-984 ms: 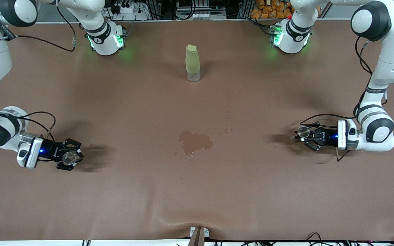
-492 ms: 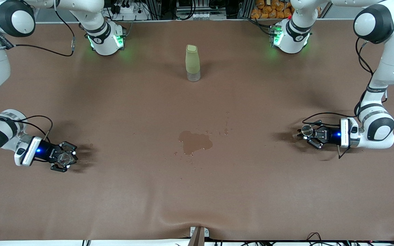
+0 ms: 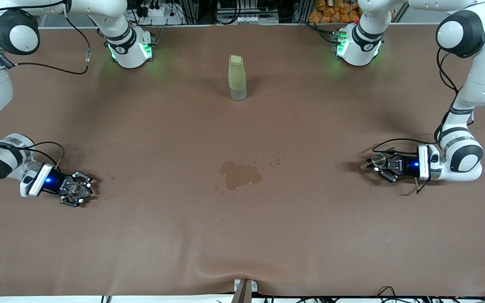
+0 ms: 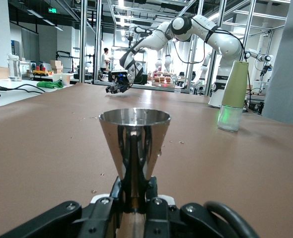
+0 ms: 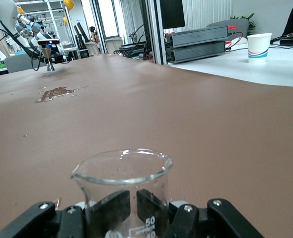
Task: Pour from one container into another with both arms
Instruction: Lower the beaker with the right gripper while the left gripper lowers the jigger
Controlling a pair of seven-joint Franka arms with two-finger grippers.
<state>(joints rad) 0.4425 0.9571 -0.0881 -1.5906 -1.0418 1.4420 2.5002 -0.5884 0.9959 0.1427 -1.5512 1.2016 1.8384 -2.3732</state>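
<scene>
The small steel jigger (image 3: 378, 159) stands upright in my left gripper (image 3: 380, 164), which is shut on its narrow waist, low over the table at the left arm's end. In the left wrist view the jigger (image 4: 134, 144) rises from between the fingers of the left gripper (image 4: 134, 192). My right gripper (image 3: 76, 192) is shut on the tiny clear glass beaker (image 3: 75, 191), low over the table at the right arm's end. In the right wrist view the beaker (image 5: 122, 181) sits upright and looks empty, gripped by the right gripper (image 5: 133, 208).
A tall pale-green bottle (image 3: 237, 78) stands mid-table near the robots' bases. A wet puddle (image 3: 239, 174) with small droplets around it lies in the table's middle, between the two grippers. A paper cup (image 5: 259, 47) stands on a white table off to the side.
Both grippers have moved outward toward their own ends of the table and sunk lower, each still holding its vessel upright. The right gripper moved more.
</scene>
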